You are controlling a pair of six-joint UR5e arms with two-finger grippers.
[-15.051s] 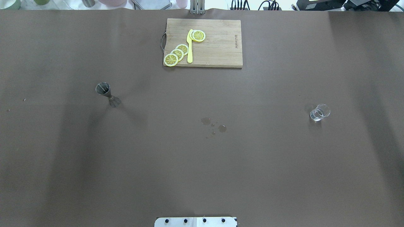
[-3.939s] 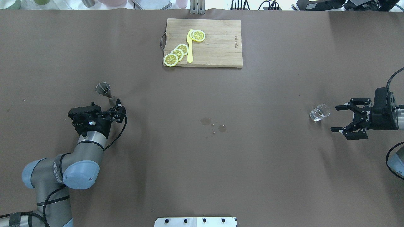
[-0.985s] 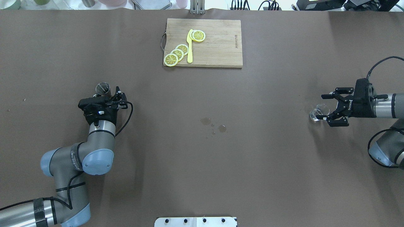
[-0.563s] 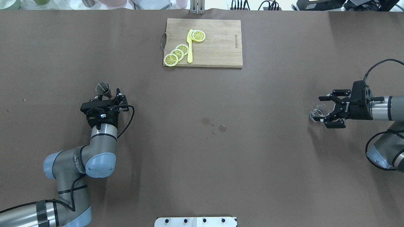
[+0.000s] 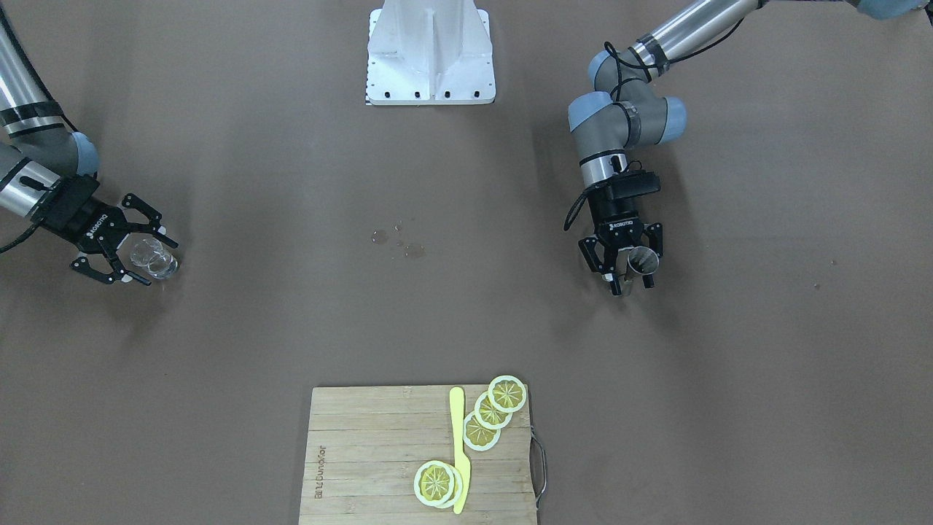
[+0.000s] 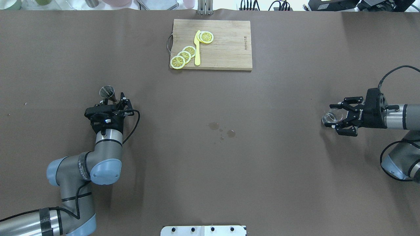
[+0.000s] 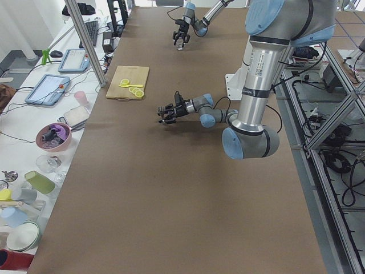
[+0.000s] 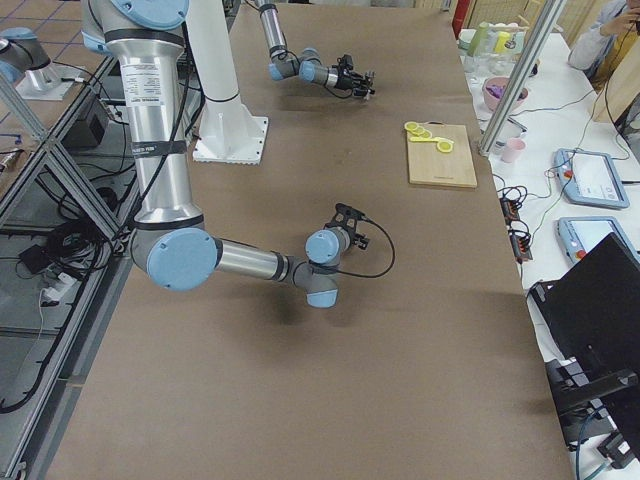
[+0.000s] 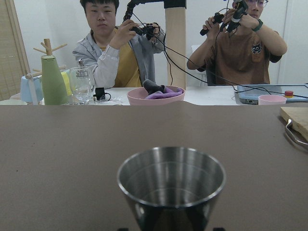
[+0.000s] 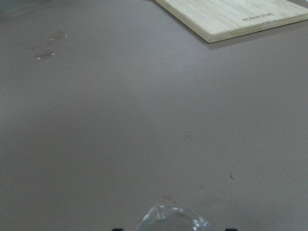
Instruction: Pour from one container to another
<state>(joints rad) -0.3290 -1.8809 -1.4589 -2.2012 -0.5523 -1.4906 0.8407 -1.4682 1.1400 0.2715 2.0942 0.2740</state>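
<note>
My left claw [image 5: 633,281] is spread wide, straddling the upright hourglass-shaped steel jigger [image 5: 642,258] at nine o'clock on the brown counter [image 6: 210,170]. Over at three o'clock, my right claw [image 6: 334,117], likewise apart, flanks the small clear glass tumbler [image 6: 330,117]; whether it touches, I can't tell.

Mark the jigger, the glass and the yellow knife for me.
jigger [image 6: 106,91], overhead exterior view, inside its open top cup
glass [image 6: 329,117], overhead exterior view, its clear side wall
yellow knife [image 6: 197,49], overhead exterior view, middle of its length
</note>
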